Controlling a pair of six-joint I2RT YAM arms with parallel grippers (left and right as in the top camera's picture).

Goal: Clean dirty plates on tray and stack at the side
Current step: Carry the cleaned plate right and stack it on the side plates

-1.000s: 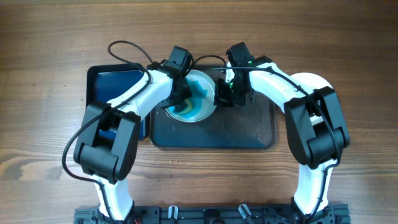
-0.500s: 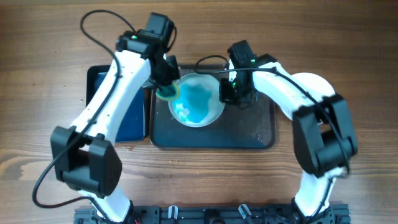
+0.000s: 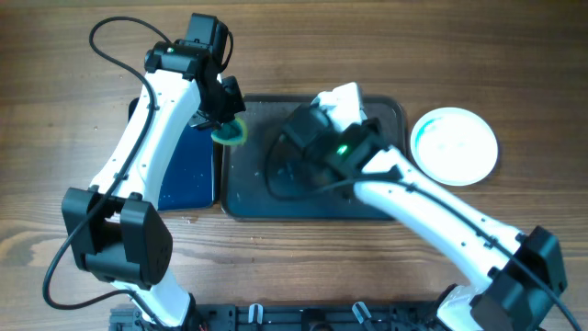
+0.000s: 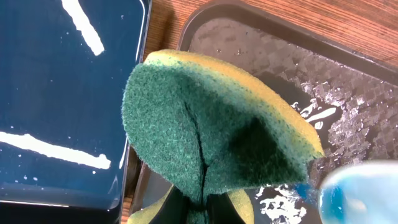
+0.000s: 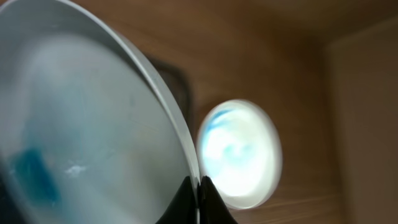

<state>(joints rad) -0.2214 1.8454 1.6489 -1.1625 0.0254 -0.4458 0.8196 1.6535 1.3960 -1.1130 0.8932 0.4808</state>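
Pinching the sponge (image 4: 211, 137), the left claw (image 4: 200, 208) is closed tight; the right claw (image 5: 199, 194) clamps a dirty plate (image 5: 81, 124).

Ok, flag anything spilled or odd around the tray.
Liquid is puddled on the tray beside the sponge. The plate held in the right fingers shows a blue smear.
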